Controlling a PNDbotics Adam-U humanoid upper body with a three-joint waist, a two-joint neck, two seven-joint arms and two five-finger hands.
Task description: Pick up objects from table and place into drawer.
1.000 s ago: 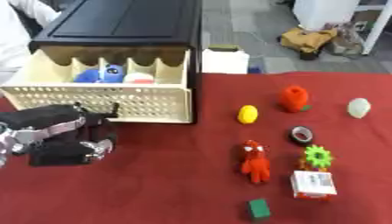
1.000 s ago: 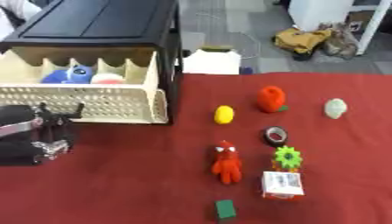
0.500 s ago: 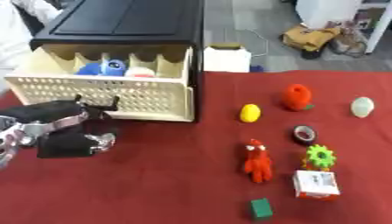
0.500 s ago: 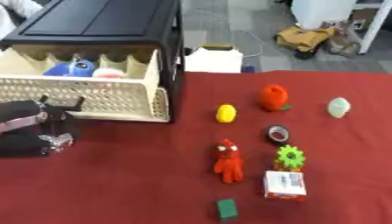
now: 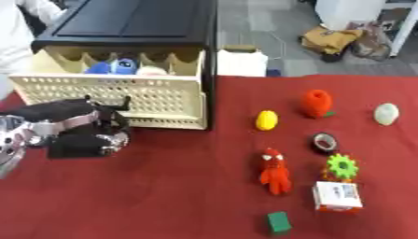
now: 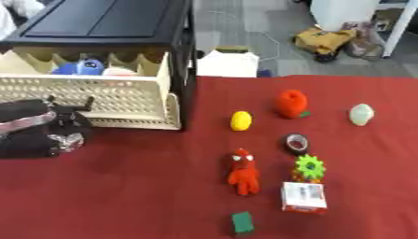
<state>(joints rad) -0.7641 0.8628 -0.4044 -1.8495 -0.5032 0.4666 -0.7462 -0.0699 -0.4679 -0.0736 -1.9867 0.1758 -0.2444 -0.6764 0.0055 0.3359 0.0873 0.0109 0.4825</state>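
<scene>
Your left hand (image 5: pixel 80 133) sits in front of the open drawer (image 5: pixel 114 100), fingers curled, holding nothing I can see. Next, keep pushing the drawer shut with it.

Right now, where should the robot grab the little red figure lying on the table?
Probably the red figure round its middle, from straight above. It lies flat on the red cloth, head toward the drawer, its body a narrow strip fingers could close across. The gear and box are close on the right, so lower carefully.
</scene>
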